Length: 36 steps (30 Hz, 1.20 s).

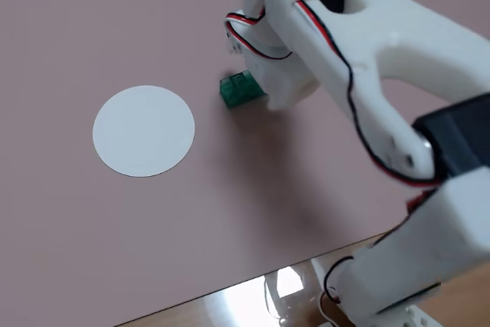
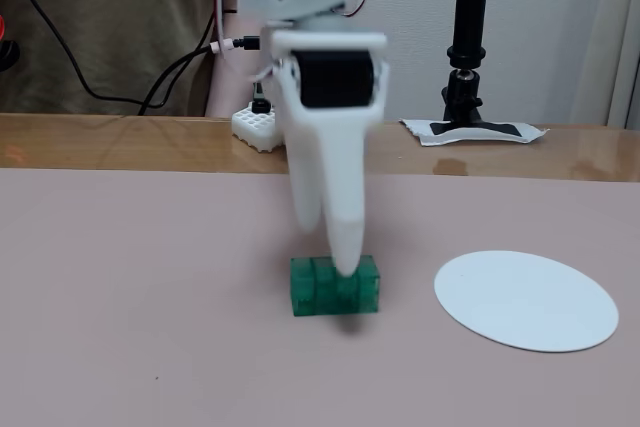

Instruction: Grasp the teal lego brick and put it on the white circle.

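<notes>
Currently I read the teal lego brick [image 2: 335,287] as lying flat on the pink mat [image 2: 150,277], studs up, long axis running left to right across the low front fixed view. In the high fixed view the same brick [image 1: 239,89] shows only its left end; the rest sits hidden under the arm's white body, so I take its long axis there as running roughly left-right too, with less certainty.

Gripper [image 2: 340,257] stands point-down directly over the brick. Its white fingers taper to a tip at the brick's top edge, slightly right of the brick's middle in the front view. I cannot tell whether the tip touches the studs or sits just above them. I see only a narrow split between the two fingers, closing toward the tip; how far apart they stand I cannot tell, and nothing looks held.

White circle [image 2: 525,299] lies flat on the mat, well apart from the brick, to its right in the front view and to its left in the high view [image 1: 143,130]
</notes>
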Each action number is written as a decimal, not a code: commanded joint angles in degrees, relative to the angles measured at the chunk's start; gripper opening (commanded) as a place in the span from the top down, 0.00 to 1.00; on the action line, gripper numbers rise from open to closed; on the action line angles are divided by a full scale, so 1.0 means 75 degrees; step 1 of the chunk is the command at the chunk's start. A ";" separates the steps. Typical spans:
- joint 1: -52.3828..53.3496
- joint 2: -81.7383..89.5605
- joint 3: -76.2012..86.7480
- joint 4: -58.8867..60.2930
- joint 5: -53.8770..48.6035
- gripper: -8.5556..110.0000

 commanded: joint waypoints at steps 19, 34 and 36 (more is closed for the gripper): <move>-0.0305 -0.1957 -0.1582 0.0398 -0.0422 0.89; -0.0211 0.1629 -0.1020 0.1148 0.0152 0.89; -0.0445 0.2074 -0.1102 0.1336 0.0211 0.89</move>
